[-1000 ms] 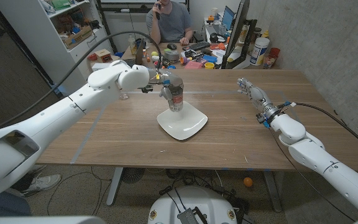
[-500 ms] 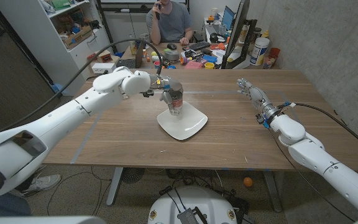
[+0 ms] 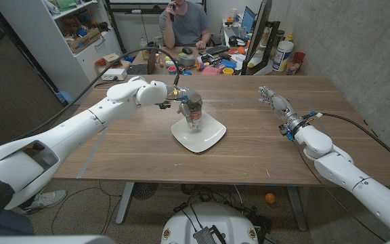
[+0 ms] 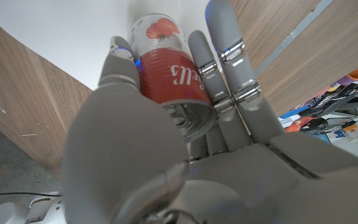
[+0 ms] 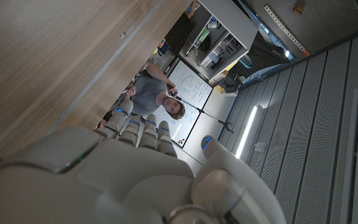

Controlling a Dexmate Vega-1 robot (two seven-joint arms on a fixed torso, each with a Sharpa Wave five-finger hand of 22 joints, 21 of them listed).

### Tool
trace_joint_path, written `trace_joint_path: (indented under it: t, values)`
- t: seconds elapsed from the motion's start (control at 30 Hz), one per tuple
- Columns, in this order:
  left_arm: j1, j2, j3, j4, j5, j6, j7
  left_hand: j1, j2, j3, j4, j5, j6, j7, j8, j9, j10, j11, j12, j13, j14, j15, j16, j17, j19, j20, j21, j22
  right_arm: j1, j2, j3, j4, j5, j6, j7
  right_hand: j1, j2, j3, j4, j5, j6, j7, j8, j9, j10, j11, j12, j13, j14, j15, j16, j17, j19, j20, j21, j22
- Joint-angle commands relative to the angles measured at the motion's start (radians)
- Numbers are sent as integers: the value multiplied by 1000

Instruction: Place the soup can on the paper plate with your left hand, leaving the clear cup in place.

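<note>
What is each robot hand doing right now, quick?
Left robot hand: holding the soup can over the paper plate.
Right robot hand: open, holding nothing.

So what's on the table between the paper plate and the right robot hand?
Nothing: in the head view the stretch of wooden table between the paper plate and the right robot hand is bare wood.

soup can (image 3: 193,113) over paper plate (image 3: 198,133) | plate mid-table (image 3: 249,152) | right hand (image 3: 274,102) far right
</note>
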Motion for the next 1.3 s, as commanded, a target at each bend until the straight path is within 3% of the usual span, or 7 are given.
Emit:
trace_joint_path:
  t: [0.03, 0.97, 1.1, 1.13, 1.2, 1.3]
  values:
    - [-21, -26, 37, 49, -6, -14, -19, 243, 252, 7, 3, -1, 502, -30, -3, 2, 308, -228, -2, 6, 152, -149, 7, 5, -45, -35, 6, 4, 13, 9, -4, 23, 6, 11, 13, -2, 48, 1, -2, 3, -4, 5, 7, 5, 9, -2, 5, 4, 2, 1, 0, 1, 4, -16, -2, 2]
    - [-50, -30, 82, 58, 86, -16, -38, 228, 250, 7, 13, -2, 502, -49, -11, 8, 309, -260, -19, -4, 147, -148, 6, 5, -58, -34, 22, 3, 41, 24, -16, 56, 6, 19, 24, -2, 48, 2, 0, 4, -6, 5, 7, 5, 7, -1, 4, 4, 4, 1, -1, 1, 7, -17, -8, 2]
    - [-57, -33, 90, 52, 100, -7, -67, 138, 222, -28, 62, -8, 505, -85, -32, -20, 307, -276, -47, -34, 129, -144, -11, -2, -64, -30, 27, -2, 44, 26, -17, 62, 6, 24, 29, -3, 46, 1, 0, 3, -5, 6, 7, 5, 7, -1, 4, 4, 4, 1, -1, 1, 7, -16, -8, 2]
    - [-58, -35, 91, 52, 101, -3, -75, 90, 204, -49, 87, -9, 498, -96, -46, -35, 308, -280, -58, -46, 124, -144, -23, -10, -63, -31, 27, -4, 44, 26, -17, 62, 6, 24, 29, -3, 46, 1, 0, 3, -6, 6, 7, 5, 7, 0, 4, 4, 4, 2, -1, 1, 7, -17, -8, 2]
    - [-58, -33, 95, 47, 117, -1, -75, 64, 188, -61, 102, -4, 462, -109, -73, -51, 294, -285, -73, -53, 117, -148, -38, -20, -66, -34, 22, -7, 45, 27, -18, 65, 7, 28, 32, -3, 46, 1, 0, 3, -6, 6, 7, 5, 7, -1, 4, 4, 5, 2, -1, 1, 8, -16, -9, 2]
    - [-55, -34, 95, 41, 123, 7, -78, -12, 161, -95, 149, 3, 441, -119, -99, -70, 288, -285, -81, -49, 114, -146, -55, -30, -64, -32, 12, -11, 46, 28, -18, 70, 9, 32, 34, -3, 46, 1, 0, 4, -6, 5, 7, 5, 7, -2, 4, 4, 5, 1, -1, 1, 8, -16, -9, 2]
